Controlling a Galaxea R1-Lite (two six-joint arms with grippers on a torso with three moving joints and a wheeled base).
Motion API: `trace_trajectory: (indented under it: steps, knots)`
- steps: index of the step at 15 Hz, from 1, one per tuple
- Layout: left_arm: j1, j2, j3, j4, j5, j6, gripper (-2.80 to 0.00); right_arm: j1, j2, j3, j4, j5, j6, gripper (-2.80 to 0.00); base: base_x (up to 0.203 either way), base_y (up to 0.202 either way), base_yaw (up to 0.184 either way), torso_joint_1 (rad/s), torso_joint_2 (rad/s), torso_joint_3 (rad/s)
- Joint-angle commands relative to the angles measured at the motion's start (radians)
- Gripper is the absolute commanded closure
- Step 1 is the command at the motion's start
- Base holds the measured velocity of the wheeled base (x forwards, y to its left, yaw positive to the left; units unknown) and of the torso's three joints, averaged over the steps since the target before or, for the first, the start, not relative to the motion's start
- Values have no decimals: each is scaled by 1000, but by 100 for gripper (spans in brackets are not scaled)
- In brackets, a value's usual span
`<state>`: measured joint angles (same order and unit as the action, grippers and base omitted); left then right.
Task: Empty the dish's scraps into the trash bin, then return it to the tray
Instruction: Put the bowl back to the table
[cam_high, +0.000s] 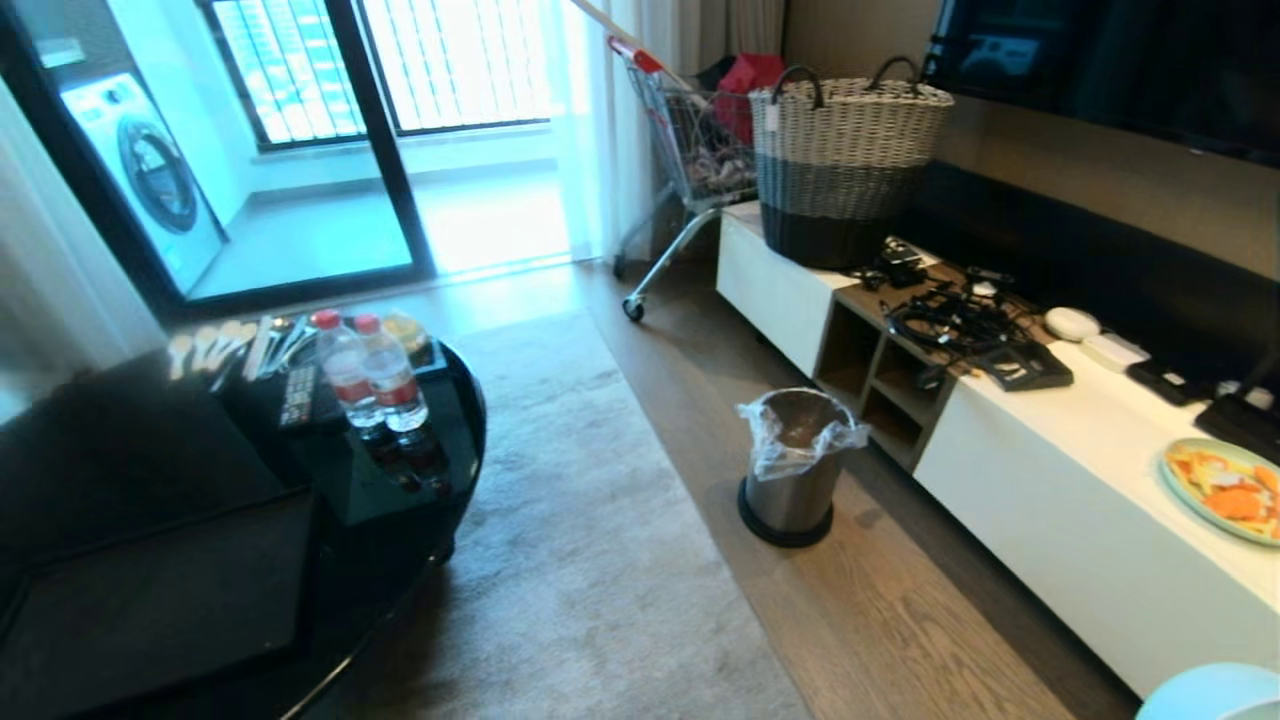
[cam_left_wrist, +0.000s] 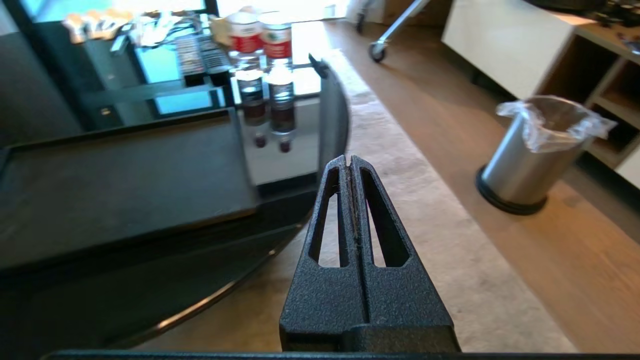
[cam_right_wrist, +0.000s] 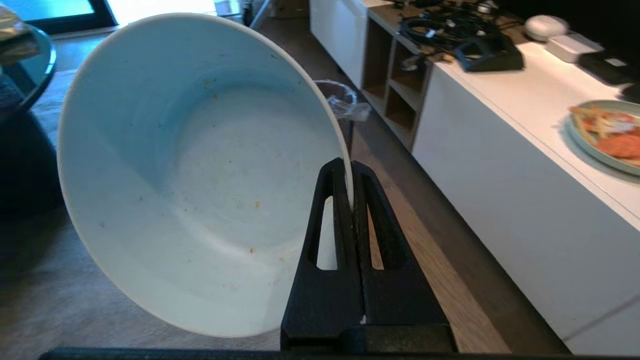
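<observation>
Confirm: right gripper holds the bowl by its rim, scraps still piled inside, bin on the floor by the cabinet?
Wrong on the scraps. The right wrist view shows the bowl emptied, only tiny specks left. The rest stands: the right gripper pinches its rim, and the bin stands on the floor by the cabinet.

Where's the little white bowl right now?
The white bowl is clamped by its rim in the right hand, tipped on edge and nearly empty, above the floor beside the white cabinet.

The left tool (cam_left_wrist: 350, 162) hangs with its fingers pressed together, empty, over the rug (cam_left_wrist: 425, 240). Beside it lies the tray (cam_left_wrist: 125, 185) on the coffee table (cam_left_wrist: 225, 295) — bottles (cam_left_wrist: 262, 40) behind, bin (cam_left_wrist: 530, 155) well apart.
</observation>
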<state>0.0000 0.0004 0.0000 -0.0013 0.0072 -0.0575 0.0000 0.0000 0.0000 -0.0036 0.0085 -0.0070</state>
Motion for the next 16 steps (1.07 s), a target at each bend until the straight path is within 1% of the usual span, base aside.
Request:
trace_trajectory:
  steps: [1, 16]
  knots:
    - [0, 0, 0, 0, 0, -1, 0, 0, 2, 0, 1, 1, -1, 0, -3, -11, 170, 2, 2, 6]
    - [0, 1, 0, 0, 0, -2, 0, 0, 2, 0, -1, -1, 1, 0, 0, -9, 169, 2, 3, 3]
